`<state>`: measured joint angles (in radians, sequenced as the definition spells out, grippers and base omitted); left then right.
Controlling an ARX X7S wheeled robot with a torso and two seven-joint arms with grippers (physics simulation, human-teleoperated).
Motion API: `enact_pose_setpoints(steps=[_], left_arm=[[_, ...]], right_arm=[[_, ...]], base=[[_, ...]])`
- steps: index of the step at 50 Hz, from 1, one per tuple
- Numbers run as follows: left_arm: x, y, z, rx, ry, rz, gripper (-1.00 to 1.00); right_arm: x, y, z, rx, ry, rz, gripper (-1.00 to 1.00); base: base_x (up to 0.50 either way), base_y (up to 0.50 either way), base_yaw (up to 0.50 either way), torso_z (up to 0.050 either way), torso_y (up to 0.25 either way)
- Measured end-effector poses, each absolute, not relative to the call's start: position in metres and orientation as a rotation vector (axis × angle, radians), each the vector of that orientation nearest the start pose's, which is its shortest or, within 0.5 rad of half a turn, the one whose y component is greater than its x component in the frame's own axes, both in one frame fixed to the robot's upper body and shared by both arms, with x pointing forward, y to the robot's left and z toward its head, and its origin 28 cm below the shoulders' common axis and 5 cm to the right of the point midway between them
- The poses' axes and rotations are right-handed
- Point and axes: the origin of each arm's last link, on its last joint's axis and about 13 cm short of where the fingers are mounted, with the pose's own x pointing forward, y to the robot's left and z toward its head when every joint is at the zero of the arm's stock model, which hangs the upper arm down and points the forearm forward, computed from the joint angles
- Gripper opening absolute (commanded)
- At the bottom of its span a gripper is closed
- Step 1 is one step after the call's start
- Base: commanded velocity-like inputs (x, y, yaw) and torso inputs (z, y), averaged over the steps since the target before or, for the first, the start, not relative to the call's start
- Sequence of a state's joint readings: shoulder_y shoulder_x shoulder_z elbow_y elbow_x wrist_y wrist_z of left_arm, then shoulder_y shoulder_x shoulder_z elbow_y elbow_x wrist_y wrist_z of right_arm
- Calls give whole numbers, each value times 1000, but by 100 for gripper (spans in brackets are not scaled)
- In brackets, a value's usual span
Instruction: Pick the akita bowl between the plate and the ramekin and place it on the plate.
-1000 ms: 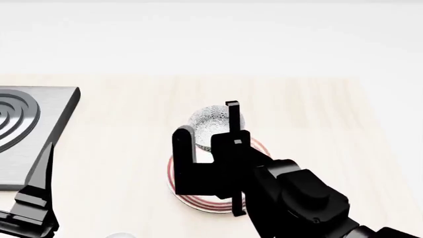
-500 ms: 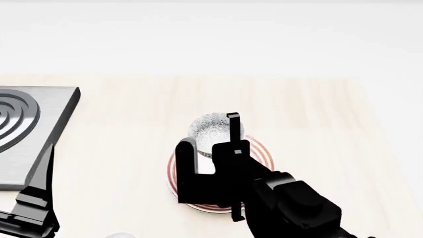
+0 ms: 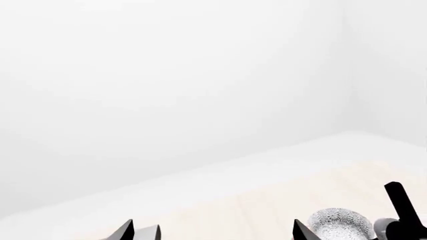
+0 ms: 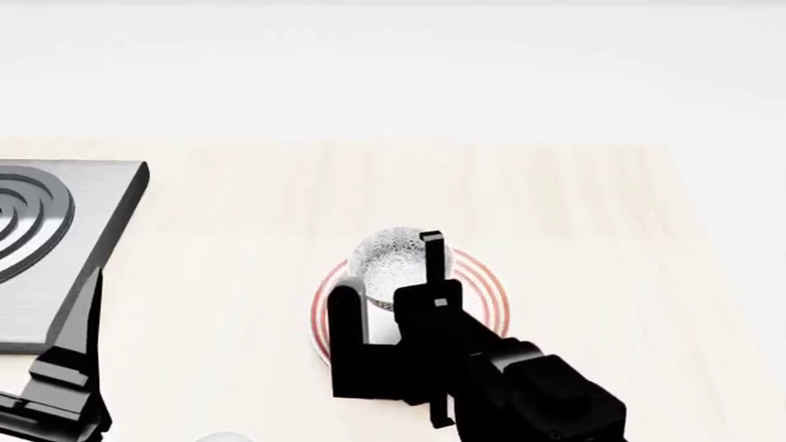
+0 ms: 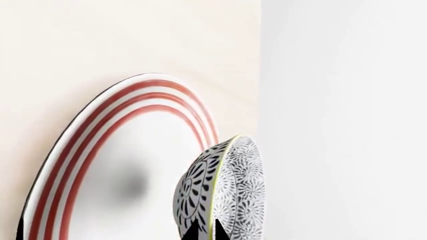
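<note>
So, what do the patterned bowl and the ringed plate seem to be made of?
The akita bowl looks like glazed ceramic: a fine dark pattern on a pale ground, with a thin yellowish rim line. The plate also looks like glossy white ceramic, with painted red rings. As a render, plastic cannot be excluded.

Head view looks forward and down over the table [image 4: 590,212] from mid-height. Right wrist view sits very close to the plate [image 5: 100,165] and bowl [image 5: 227,195]. Left wrist view faces the wall, bowl [image 3: 340,224] lower right.
</note>
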<state>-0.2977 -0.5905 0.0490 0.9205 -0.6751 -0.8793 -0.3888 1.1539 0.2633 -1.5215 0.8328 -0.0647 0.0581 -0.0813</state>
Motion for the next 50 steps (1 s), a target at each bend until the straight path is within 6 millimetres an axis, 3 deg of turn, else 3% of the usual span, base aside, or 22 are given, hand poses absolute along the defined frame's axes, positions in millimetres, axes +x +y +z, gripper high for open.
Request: enact_pose_setpoints(steps=[33,34,50], left_arm=[[185,241,193,194,-207,-149,100],[185,241,193,194,-207,-149,100],[185,241,193,192,-209,-150,100]], right_arm=[[391,-94,99,-1447,55,701,-100],[391,-94,99,-1447,56,702,100],[390,-95,105,-1455,40,693,100]], base=[[0,0,0,0,1],[0,0,0,0,0],[0,0,0,0,0]])
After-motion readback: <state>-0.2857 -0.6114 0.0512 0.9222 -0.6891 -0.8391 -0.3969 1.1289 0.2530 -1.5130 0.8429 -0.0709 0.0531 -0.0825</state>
